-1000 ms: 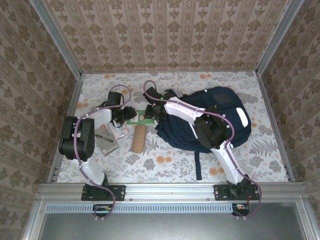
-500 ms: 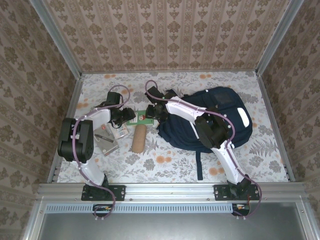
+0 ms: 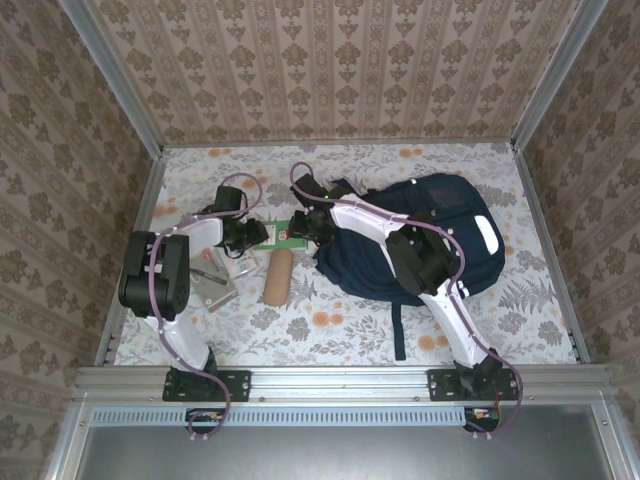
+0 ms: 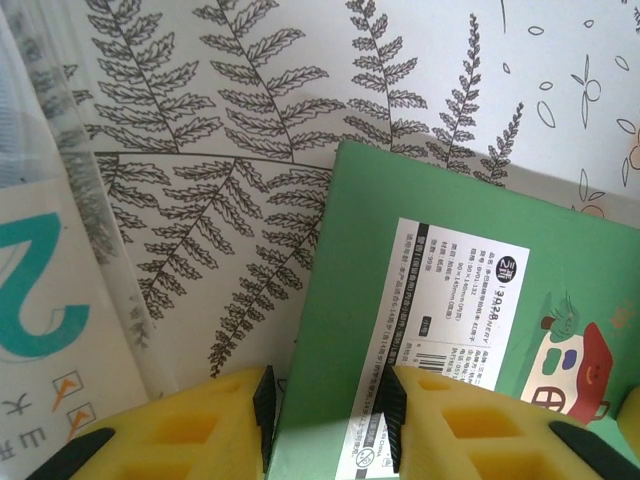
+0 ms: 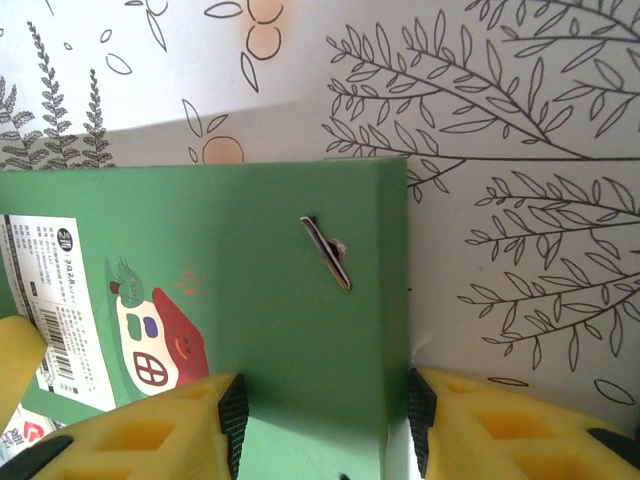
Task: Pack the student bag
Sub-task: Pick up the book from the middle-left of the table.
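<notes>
Flanking right gripper (image 3: 302, 230), student bag (image 3: 455, 205) apparently touches it.

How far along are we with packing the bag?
Done: nothing visibly packed; the student bag lies beside the items. In hand: left claw and right claw sit over the green booklet, jaws apart. Left: booklet, brown roll and packets all go in.
</notes>
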Robot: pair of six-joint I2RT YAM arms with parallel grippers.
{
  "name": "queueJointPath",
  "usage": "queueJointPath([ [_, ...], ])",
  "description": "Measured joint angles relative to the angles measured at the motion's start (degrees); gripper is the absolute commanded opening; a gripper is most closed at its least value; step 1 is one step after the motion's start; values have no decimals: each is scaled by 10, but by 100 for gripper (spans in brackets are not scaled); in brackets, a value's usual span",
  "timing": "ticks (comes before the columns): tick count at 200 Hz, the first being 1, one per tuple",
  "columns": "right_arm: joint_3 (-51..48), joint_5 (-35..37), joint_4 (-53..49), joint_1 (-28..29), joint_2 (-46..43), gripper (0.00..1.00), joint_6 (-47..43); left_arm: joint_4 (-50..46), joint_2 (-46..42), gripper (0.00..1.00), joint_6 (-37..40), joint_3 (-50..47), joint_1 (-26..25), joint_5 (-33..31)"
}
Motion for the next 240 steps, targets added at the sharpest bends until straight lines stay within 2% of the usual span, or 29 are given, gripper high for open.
queueJointPath([
  [38,-32,-49,40,-12,-11,47,5,4,2,33,0,0,1,4],
  [77,-136,-129,179,-36,-47,41,48,8,3,32,0,0,4,7],
  [115,-192,-180,310,-53,-52,37,108,9,6,32,1,5,11,1],
  [240,-224,-240,483,-73,-52,32,184,7,16,32,7,20,16,-9],
])
